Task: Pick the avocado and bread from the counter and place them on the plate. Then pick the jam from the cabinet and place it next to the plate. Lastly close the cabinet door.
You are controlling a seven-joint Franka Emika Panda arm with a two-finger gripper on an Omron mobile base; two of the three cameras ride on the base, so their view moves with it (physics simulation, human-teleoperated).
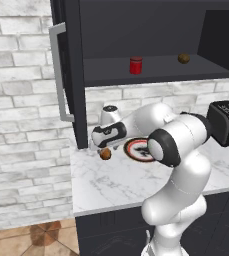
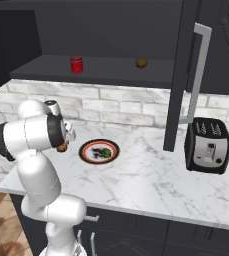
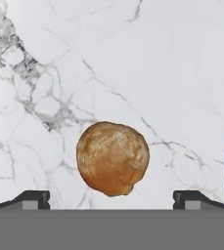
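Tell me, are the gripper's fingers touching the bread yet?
Apart. In the hand view the bread lies on the counter between the two fingers, which stand wide open, with bare marble showing on either side of it.

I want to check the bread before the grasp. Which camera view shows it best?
The hand view: the bread lies large and unblocked on the marble counter, between the open gripper fingertips. In the left base view it is a small ball below the hand; in the right base view the arm mostly hides it.
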